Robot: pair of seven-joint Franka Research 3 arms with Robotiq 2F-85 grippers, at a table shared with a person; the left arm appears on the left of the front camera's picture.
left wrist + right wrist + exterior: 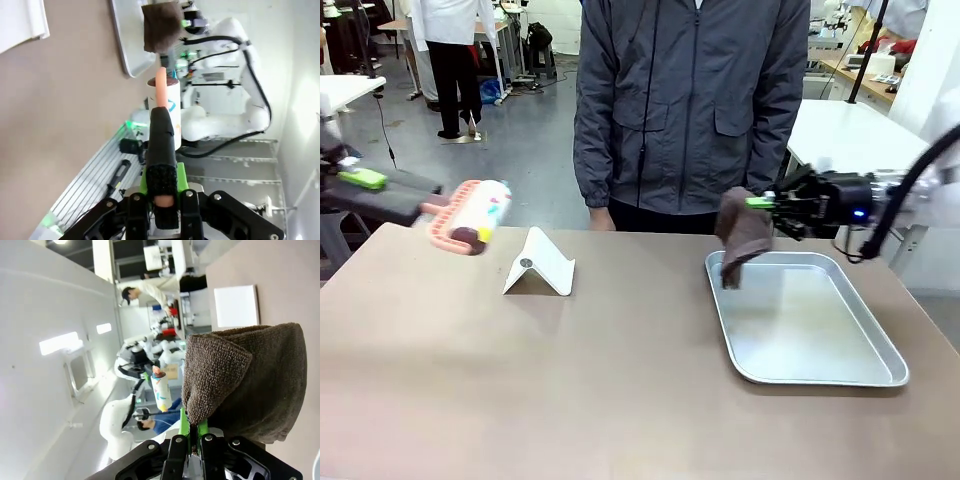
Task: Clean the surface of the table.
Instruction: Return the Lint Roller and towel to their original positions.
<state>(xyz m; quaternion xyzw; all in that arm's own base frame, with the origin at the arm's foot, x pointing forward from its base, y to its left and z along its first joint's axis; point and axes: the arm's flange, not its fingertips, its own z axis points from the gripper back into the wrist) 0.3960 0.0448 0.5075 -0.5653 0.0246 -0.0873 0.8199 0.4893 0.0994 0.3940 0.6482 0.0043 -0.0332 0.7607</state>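
The taupe table (520, 380) spreads across the front view. At its far left, above the edge, my left gripper (362, 180) is shut on the dark handle of a lint roller (470, 215) with a pink frame and a white printed roll. In the left wrist view the gripper (165, 197) clamps that handle, and the roller (165, 97) points away from the camera. My right gripper (760, 203) is shut on a brown cloth (740, 238) that hangs over the far left corner of the silver tray (880, 372). The cloth (250, 385) droops from the green pads of the gripper (196, 432).
A white folded stand (540, 265) sits on the table left of the middle. A person in a dark grey jacket (690, 100) stands at the far edge, behind the tray. The near half of the table is bare.
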